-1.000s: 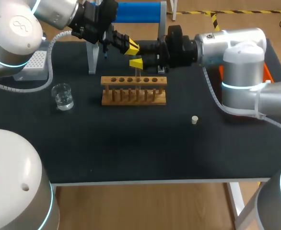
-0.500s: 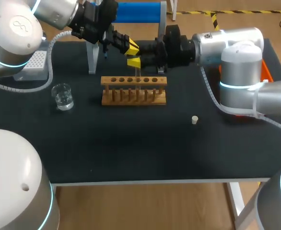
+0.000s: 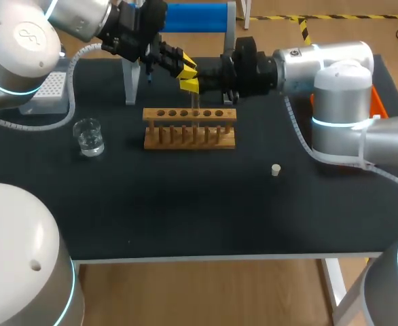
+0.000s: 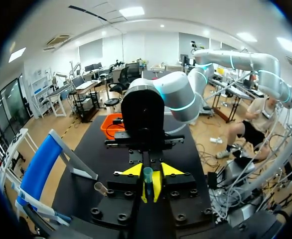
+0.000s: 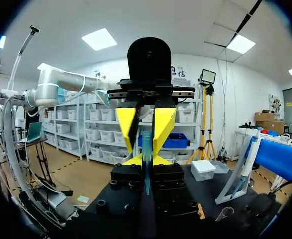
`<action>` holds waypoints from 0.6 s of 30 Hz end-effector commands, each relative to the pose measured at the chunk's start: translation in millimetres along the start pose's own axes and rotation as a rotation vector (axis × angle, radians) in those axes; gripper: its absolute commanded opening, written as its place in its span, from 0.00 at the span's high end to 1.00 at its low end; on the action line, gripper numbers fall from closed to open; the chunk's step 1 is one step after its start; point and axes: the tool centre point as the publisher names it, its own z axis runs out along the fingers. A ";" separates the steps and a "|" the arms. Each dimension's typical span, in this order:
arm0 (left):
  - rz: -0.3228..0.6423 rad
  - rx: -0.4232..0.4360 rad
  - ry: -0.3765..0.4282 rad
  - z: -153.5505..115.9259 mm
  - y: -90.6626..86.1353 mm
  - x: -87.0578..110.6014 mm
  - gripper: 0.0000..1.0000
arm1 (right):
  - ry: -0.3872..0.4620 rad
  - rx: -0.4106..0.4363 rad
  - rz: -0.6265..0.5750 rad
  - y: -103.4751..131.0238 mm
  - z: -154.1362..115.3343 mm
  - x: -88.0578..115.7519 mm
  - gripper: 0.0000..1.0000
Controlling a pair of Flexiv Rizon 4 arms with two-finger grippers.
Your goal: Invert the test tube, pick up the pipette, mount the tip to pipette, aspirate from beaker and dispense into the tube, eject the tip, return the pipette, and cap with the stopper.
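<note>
The black desk (image 3: 185, 217) carries all task items. Our left arm (image 3: 22, 47) and right arm (image 3: 328, 61) meet over its rear middle, in front of the stand with the blue top bar (image 3: 192, 15). The wooden rack (image 3: 189, 129) stands at mid-desk with its row of holes facing up. A white tip box (image 3: 49, 88) sits at the rear left, and the glass beaker (image 3: 88, 136), holding clear liquid, stands in front of it. The right hand (image 5: 147, 159) has its yellow tips pressed onto the test tube (image 5: 147, 149), pinching it from two sides. The left hand (image 3: 185, 68) faces it tip to tip with fingers nearly closed, one on each side of the tube and only just starting to open. The tube is thin, clear glass with a pale teal tint. In the left wrist view its open rim shows as a small ring. In the head view it appears as a fine pale line running down from the right hand toward the rack. We cannot tell whether its lower end touches the rack. The pale stopper (image 3: 276, 170) lies alone to the right, well apart from the rack.
</note>
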 end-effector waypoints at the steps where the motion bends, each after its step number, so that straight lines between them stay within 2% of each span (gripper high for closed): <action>1: 0.000 0.000 -0.001 -0.7 0.5 1.0 0.00 | 0.002 -0.002 0.000 -1.5 -7.3 2.1 1.00; 10: 0.000 0.000 -0.001 -0.7 0.5 1.0 0.00 | -0.013 0.002 0.008 -12.3 -41.5 19.0 1.00; 18: 0.000 0.000 -0.001 -0.7 0.5 1.0 0.00 | -0.024 0.022 0.004 -22.9 -85.9 45.0 1.00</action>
